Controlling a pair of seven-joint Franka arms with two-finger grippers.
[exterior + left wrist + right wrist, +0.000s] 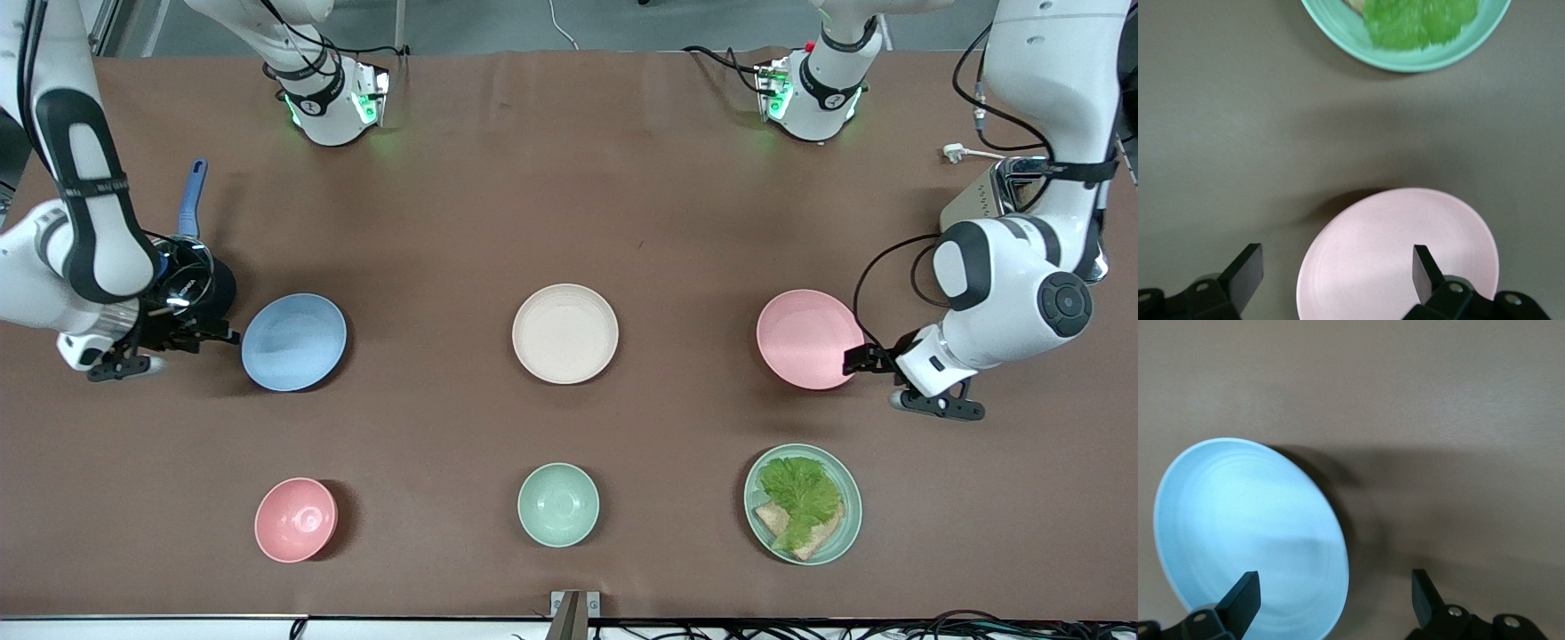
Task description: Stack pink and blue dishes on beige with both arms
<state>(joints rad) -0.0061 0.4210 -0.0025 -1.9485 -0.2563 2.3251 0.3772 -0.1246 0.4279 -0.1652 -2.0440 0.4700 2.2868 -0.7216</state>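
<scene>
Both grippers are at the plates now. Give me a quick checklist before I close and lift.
1. Left gripper open, one finger over the pink plate, the other outside its rim: ok.
2. Right gripper open, straddling the blue plate rim: ok.
3. Beige plate has nothing on it: ok.
4. No object lies between either plate and the beige plate: ok.
5. Pink bowl, green bowl and lettuce plate sit nearer the front camera, off the paths: ok.
6. Fingers low enough to catch the rims: cannot tell.
</scene>
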